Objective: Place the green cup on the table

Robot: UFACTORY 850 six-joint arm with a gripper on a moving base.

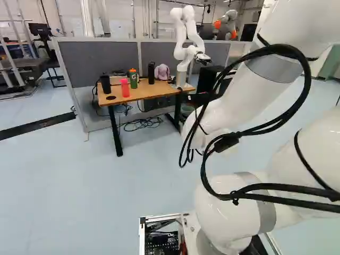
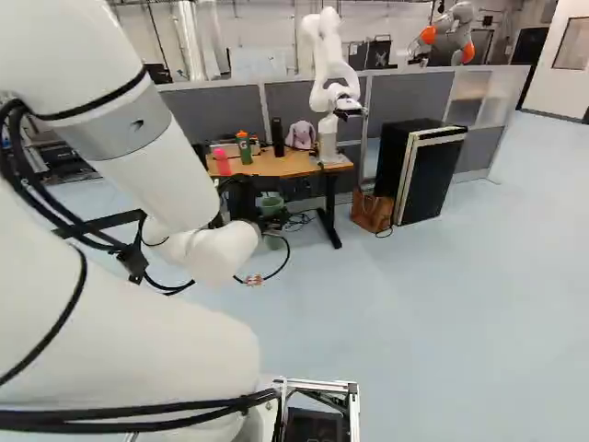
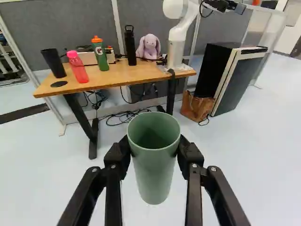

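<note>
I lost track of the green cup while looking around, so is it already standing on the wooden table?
No, the green cup is held between the fingers, with the table beyond it.

Cup (image 3: 154, 176) smooth, low sheen. Tabletop (image 3: 123, 75) wood, smooth. Toy (image 3: 149, 48) plush cloth. Divider (image 3: 89, 21) matt, cloth-like. Pink bottle (image 3: 79, 70) plastic-looking. Floor (image 2: 442, 322) smooth, slight gloss.

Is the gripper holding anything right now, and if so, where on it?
Yes, the gripper holds the green cup by its upper part, just below the rim, one finger on each side.
</note>
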